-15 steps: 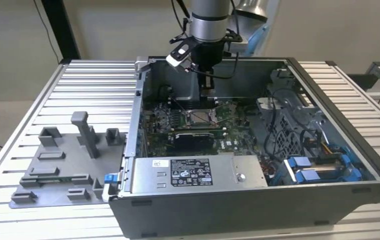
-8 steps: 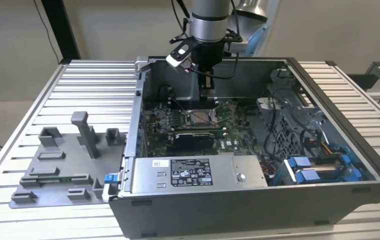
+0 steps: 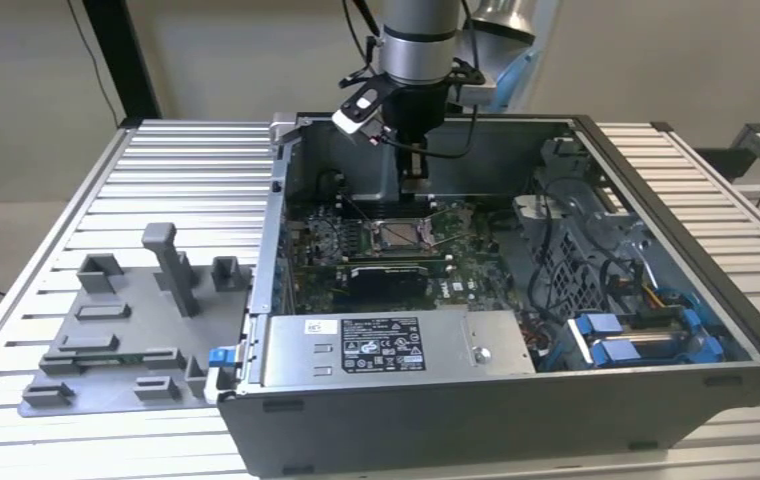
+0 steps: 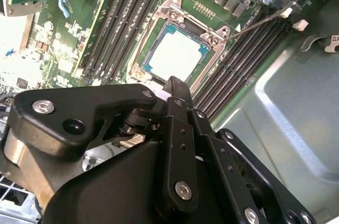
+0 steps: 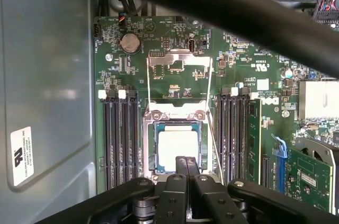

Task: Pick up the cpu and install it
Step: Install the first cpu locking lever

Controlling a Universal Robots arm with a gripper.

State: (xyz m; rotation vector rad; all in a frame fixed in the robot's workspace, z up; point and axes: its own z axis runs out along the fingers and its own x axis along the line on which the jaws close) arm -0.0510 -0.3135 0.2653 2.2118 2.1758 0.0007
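A desk (image 3: 167, 170) of pale silver-grey ribbed metal slats spans the exterior view from its left edge to its right. Directly on the desk, across the middle and right of the frame, lies a large dark grey metal computer case (image 3: 514, 430), with its open side facing up. Just beside the case, in the lower left of the frame, a flat grey plastic fixture plate (image 3: 140, 335) rests on the slats. The plate bears several low grey blocks and one taller upright grey post (image 3: 173, 265). Bare slats show in the upper left, along the bottom edge and past the case at the upper right.
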